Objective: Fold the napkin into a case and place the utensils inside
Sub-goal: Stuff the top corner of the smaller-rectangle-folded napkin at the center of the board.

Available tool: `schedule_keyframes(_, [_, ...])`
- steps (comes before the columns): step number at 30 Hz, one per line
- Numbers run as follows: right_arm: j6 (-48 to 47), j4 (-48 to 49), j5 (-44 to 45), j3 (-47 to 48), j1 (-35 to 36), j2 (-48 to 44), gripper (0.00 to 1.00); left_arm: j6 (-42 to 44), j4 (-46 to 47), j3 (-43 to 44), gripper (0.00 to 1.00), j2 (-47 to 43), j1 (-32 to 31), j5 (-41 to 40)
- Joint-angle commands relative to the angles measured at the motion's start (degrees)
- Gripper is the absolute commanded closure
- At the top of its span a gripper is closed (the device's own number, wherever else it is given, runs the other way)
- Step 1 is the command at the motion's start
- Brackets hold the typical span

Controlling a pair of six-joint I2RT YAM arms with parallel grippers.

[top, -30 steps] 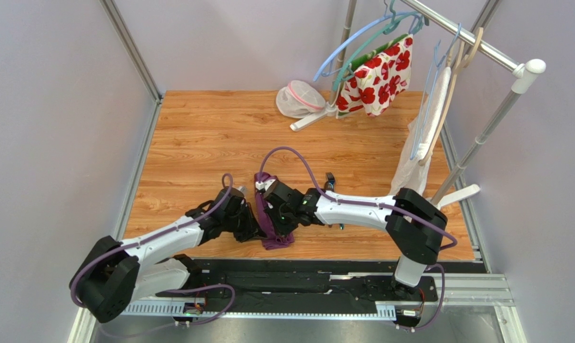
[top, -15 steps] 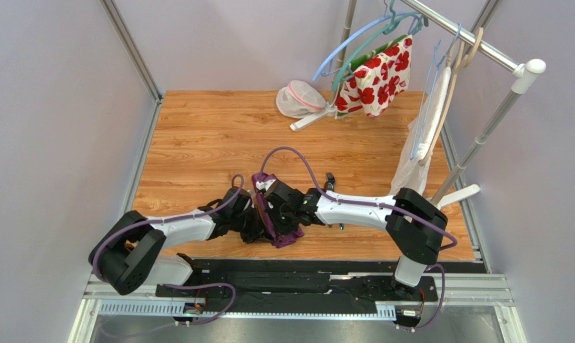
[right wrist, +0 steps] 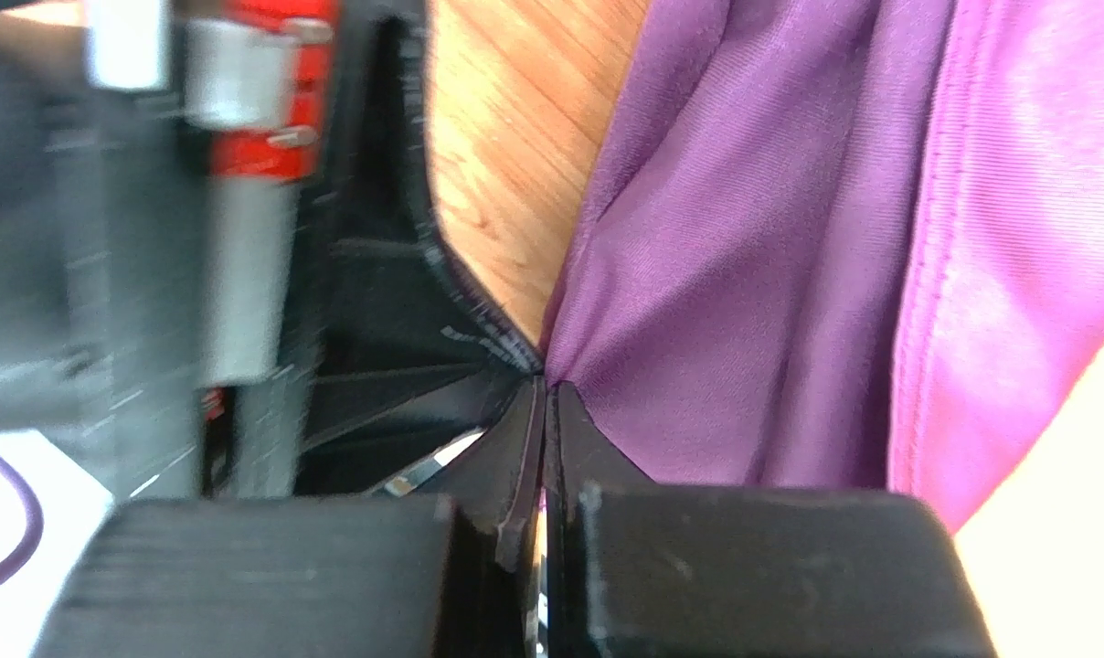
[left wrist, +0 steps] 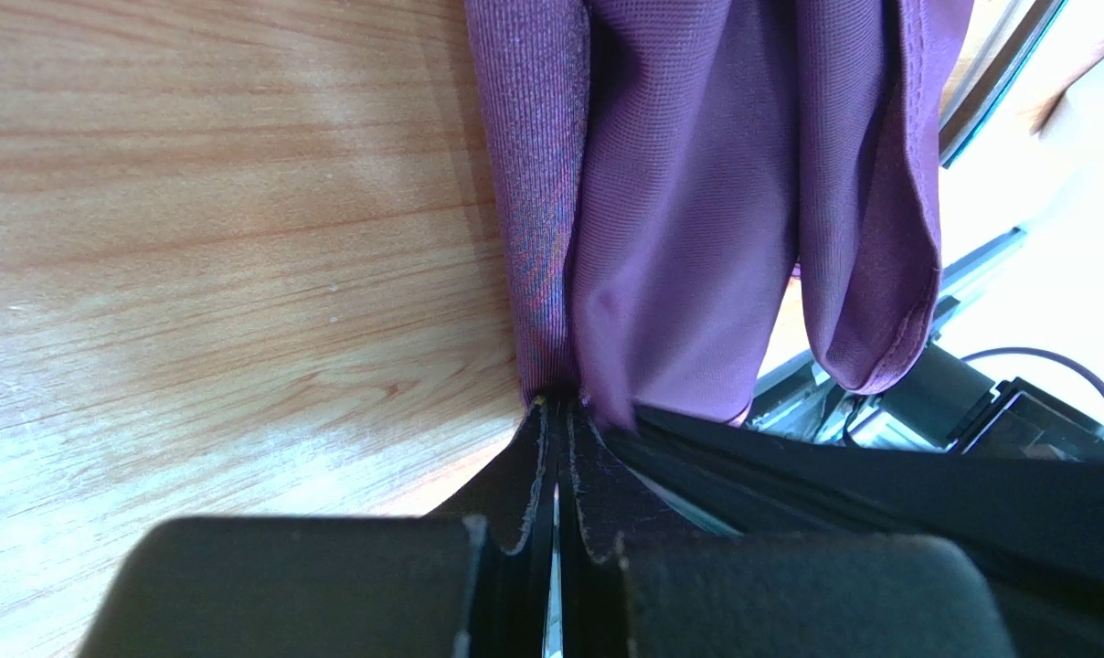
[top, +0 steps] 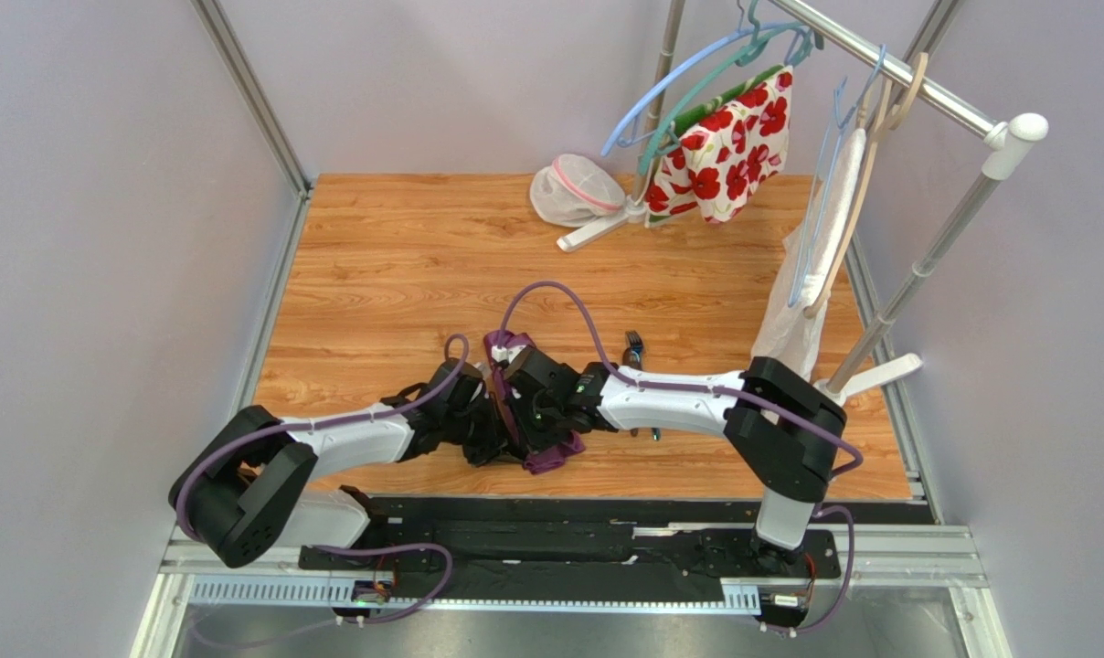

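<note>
The dark purple napkin (top: 549, 457) is bunched in loose vertical folds between my two grippers near the front middle of the table. My left gripper (top: 493, 418) is shut on the napkin (left wrist: 695, 206); its fingertips pinch the cloth's lower edge just above the wood. My right gripper (top: 526, 398) is shut on the napkin (right wrist: 791, 274) too, close against the left one. A slim dark end of the utensils (top: 635, 343) shows just beyond my right forearm; only their middle is hidden under the arm.
A white mesh pouch (top: 569, 189) with pink trim lies at the back. A flowered white cloth (top: 725, 148) and hangers (top: 674, 82) hang from a rail (top: 915, 85) along the right side. The wooden table (top: 379, 261) ends at a black rail in front.
My left arm has swung lower and reached right, bringing its gripper tight against the right one on the napkin. The napkin's lower corner has shifted slightly right. The right arm has barely moved.
</note>
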Motion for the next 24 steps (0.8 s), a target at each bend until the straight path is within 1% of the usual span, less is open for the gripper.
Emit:
schedule_keyframes(1, [1.92,3.52,0.24,-0.11,-0.12,2.42,1.0,0.19,-1.03,-1.19,1.0,-1.21,-0.21,-2.18])
schedule_keyframes(3, [2.01,3.87,0.6,-0.29,-0.12,2.94,1.0,0.54,-2.34,-1.01,1.0,-2.79,-0.21,-2.36])
schedule_keyframes(5, [2.1,3.87,0.69,-0.29,-0.12,3.21,0.95,0.63,-5.24,-1.01,0.99,-4.46,-0.21,-2.8])
schedule_keyframes(7, [2.01,3.96,0.69,-0.46,-0.12,2.86,0.91,0.8,-9.09,-1.01,0.97,-8.23,-0.21,-3.41])
schedule_keyframes(8, [2.01,3.87,0.6,-0.46,-0.21,2.6,0.85,0.98,-10.68,-0.93,0.94,-9.73,-0.21,-3.68])
schedule_keyframes(9, [1.84,3.78,0.43,-0.55,-0.21,2.33,0.82,1.33,-14.18,-0.84,0.93,-13.05,-0.21,-4.72])
schedule_keyframes(10, [1.83,3.61,0.16,-0.55,-0.21,2.07,0.8,1.5,-15.78,-0.66,0.91,-14.74,-0.21,-5.34])
schedule_keyframes(11, [1.75,2.91,0.16,-0.55,-0.12,1.2,0.75,1.5,-17.28,-0.31,0.89,-16.49,-0.13,-6.05])
schedule_keyframes(12, [1.75,2.56,0.16,-0.64,-0.21,0.67,0.72,1.68,-18.6,-0.05,0.88,-19.29,-0.12,-6.49])
schedule_keyframes(14, [1.48,1.24,0.68,-0.55,-0.12,-1.61,0.67,1.77,-20.98,0.91,0.87,-21.77,0.05,-7.11])
schedule_keyframes(16, [0.87,-1.03,1.73,-0.12,-0.21,-3.29,0.64,2.03,-21.51,1.88,0.88,-22.05,0.05,-7.11])
schedule_keyframes(18, [-0.53,-3.41,3.31,1.55,-0.12,-4.96,0.59,2.64,-20.12,3.46,0.9,-20.3,0.23,-6.41])
schedule_keyframes(19, [-1.06,-6.03,4.02,2.08,-0.12,-5.4,0.54,2.82,-19.58,4.77,0.92,-19.25,0.23,-6.06])
schedule_keyframes(20, [-1.85,-7.36,4.72,3.13,-0.12,-6.1,0.45,3.17,-19.14,5.4,0.94,-16.8,0.23,-5.62])
schedule_keyframes(24, [-5.63,-11.5,9.9,3.14,-0.21,-8.47,0.42,3.35,-15.11,8.03,0.96,-12.12,0.23,-2.37])
